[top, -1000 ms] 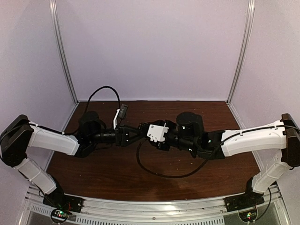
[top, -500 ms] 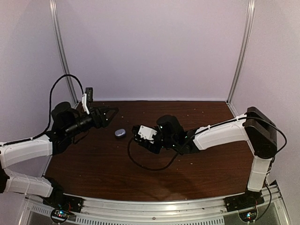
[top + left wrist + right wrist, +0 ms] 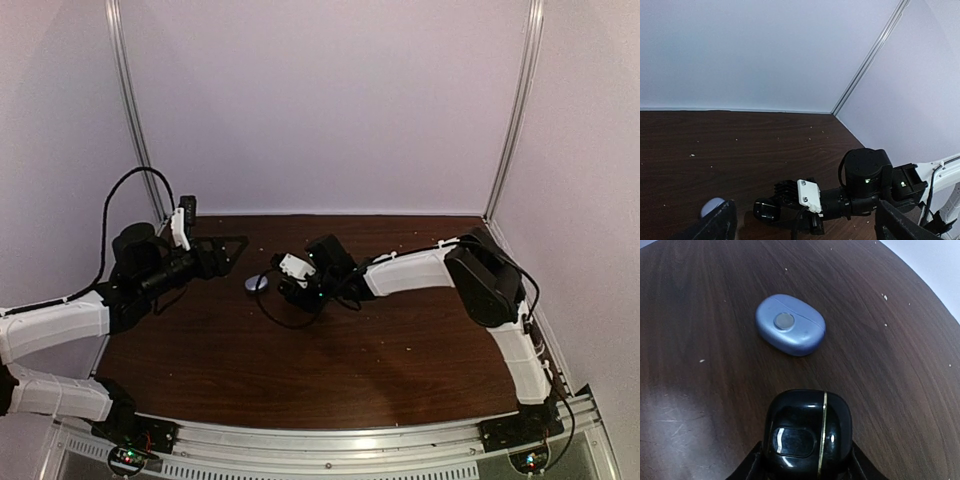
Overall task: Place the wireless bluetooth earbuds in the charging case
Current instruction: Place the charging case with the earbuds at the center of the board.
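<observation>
Charging case, black, shut, clamped in R gripper; blue case shut on table; L gripper apart

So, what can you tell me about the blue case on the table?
The blue case is a small rounded pebble shape, pale lavender-blue with a smooth, shiny plastic look. It is shut: a seam line runs around it, and a small grey disc sits on its top face. It lies flat on the dark wooden table, with nothing touching it.
</observation>
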Available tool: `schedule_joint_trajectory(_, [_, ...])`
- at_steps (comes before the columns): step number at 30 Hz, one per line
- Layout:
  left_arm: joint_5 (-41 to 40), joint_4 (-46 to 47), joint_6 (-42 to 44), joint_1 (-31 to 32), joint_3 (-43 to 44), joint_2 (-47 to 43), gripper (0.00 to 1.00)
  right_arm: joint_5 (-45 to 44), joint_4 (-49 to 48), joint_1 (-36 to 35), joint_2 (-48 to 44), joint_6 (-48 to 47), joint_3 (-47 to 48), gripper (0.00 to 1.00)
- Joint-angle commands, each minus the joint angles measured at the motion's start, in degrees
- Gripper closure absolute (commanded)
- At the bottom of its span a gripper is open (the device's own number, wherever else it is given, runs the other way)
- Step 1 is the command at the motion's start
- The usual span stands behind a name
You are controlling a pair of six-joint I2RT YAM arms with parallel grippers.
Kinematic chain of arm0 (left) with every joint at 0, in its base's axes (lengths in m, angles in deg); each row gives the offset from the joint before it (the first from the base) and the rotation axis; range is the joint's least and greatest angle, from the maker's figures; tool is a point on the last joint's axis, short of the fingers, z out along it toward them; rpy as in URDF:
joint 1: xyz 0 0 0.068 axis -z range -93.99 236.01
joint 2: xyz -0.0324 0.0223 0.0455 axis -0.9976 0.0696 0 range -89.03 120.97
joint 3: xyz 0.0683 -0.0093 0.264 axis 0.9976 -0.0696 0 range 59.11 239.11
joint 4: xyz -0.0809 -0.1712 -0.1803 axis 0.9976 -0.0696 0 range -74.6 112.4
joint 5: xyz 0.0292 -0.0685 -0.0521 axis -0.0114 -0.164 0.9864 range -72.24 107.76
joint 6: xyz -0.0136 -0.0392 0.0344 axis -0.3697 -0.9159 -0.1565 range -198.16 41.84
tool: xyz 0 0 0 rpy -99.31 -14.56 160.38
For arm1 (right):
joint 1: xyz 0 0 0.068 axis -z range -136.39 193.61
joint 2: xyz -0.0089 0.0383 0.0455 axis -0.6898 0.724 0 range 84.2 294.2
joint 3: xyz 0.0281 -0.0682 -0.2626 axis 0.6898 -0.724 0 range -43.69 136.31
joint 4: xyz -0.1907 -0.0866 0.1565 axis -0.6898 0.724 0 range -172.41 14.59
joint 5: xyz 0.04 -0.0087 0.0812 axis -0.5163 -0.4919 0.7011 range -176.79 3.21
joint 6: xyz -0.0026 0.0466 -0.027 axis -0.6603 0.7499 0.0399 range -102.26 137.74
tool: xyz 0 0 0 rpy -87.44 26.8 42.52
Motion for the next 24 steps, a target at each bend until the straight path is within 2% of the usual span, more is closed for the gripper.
schedule_joint_trajectory(1, [-2.37, 0.36, -0.54, -1.00, -0.30, -1.19, 0.02, 0.81, 6.39, 0.94, 3.62, 2.77, 6.03, 0.72])
schedule_joint_trajectory(5, [-2.58, -0.55, -0.42, -1.60, 0.05, -0.95, 0.02, 0.47, 7.92, 1.80, 5.65, 3.80, 8.40, 0.69])
schedule_joint_trajectory(7, [-2.38, -0.69, -0.34, -1.73, 0.05, -0.61, 0.02, 0.39, 8.35, 2.07, 6.00, 4.13, 8.81, 0.64])
schedule_joint_trajectory(12, [-1.94, -1.79, -0.05, -1.83, 0.76, 0.22, 0.02, -0.61, 9.19, 2.62, 5.34, 4.54, 8.91, 0.40])
schedule_joint_trajectory(15, [-2.13, -2.88, 0.39, -1.83, 1.61, 0.87, 0.02, -1.29, 9.57, 2.86, 3.75, 4.63, 8.56, 0.31])
schedule_joint_trajectory(20, [-1.36, -5.34, 1.24, -1.83, 4.44, 2.19, 0.02, -2.46, 10.16, 3.71, -0.74, 5.07, 6.18, 0.20])
schedule_joint_trajectory(23, [-0.97, -8.51, 1.83, -1.83, 6.99, 4.06, 0.02, -2.51, 9.61, 4.34, -6.33, 6.92, 2.60, 0.03])
schedule_joint_trajectory(24, [-1.09, -10.45, 2.22, -1.83, 8.36, 5.32, 0.02, -2.19, 9.48, 4.54, -8.22, 7.47, 1.19, 0.01])
